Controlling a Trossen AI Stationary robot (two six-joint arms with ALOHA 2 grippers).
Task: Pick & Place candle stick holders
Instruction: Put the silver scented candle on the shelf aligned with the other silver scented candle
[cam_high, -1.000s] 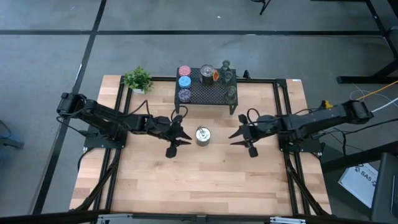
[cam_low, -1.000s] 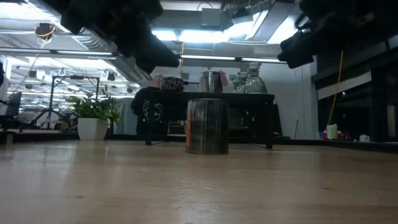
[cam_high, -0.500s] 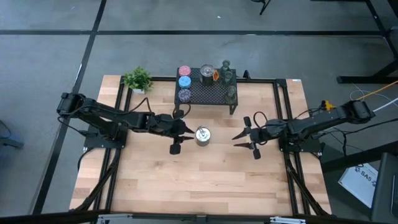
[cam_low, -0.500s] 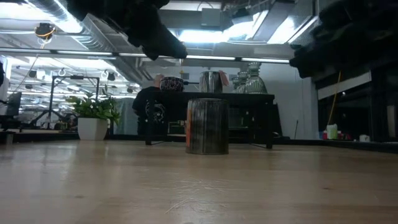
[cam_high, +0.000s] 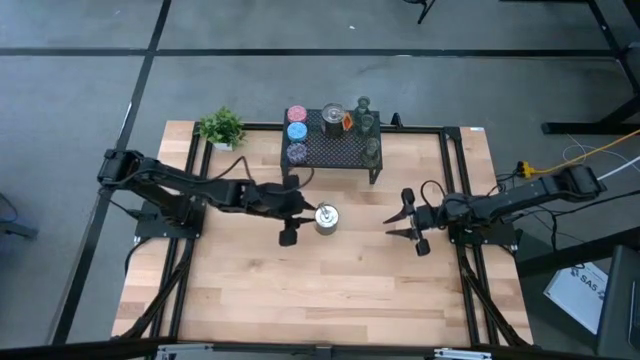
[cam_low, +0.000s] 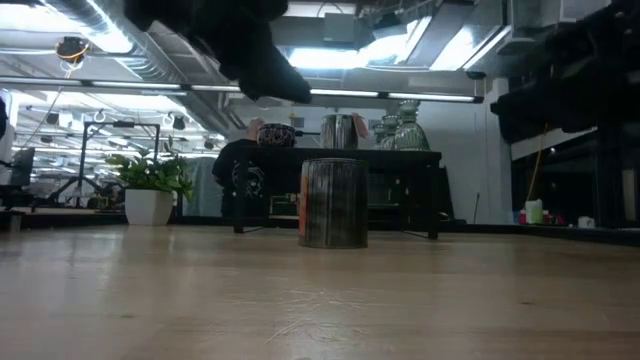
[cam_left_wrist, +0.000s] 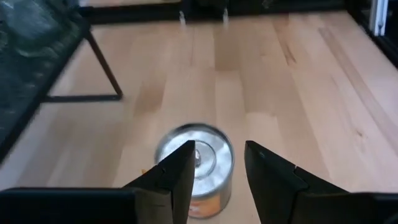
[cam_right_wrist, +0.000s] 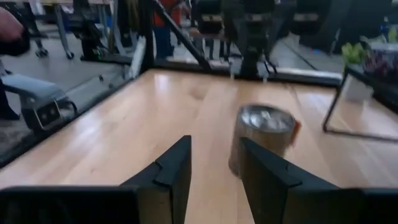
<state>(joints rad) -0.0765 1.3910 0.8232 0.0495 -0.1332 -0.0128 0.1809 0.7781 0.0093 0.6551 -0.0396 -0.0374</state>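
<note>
One silver-and-orange holder (cam_high: 326, 218) stands alone on the wooden table (cam_high: 330, 300), right in front of the left hand (cam_high: 290, 210). The fingers of that hand are apart, and in the left wrist view the holder (cam_left_wrist: 194, 168) shows in the gap between them, so I think the hand is about to close on it. It is not holding anything yet. The right hand (cam_high: 413, 222) hangs well apart from this holder, on the far side of it, with its fingers apart too and nothing in them. The other holders sit on the black mesh stand (cam_high: 335, 148), which is farther out from the left hand and off to one side. The pink holder (cam_high: 296, 114), the blue holder (cam_high: 296, 131) and the purple holder (cam_high: 296, 152) are in a row, the second silver-and-orange holder (cam_high: 334, 119) is near them, and the clear glass holders (cam_high: 368, 126) are at the other end. A little green plant (cam_high: 221, 127) stands by the corner of the stand. What could go wrong? The holder is round and shiny, so it may slip or spin if the fingers pinch it off its middle. If one finger bumps the rim first, the holder could tip over and roll away. If the hand lifts too low later, it might knock the stand.
</note>
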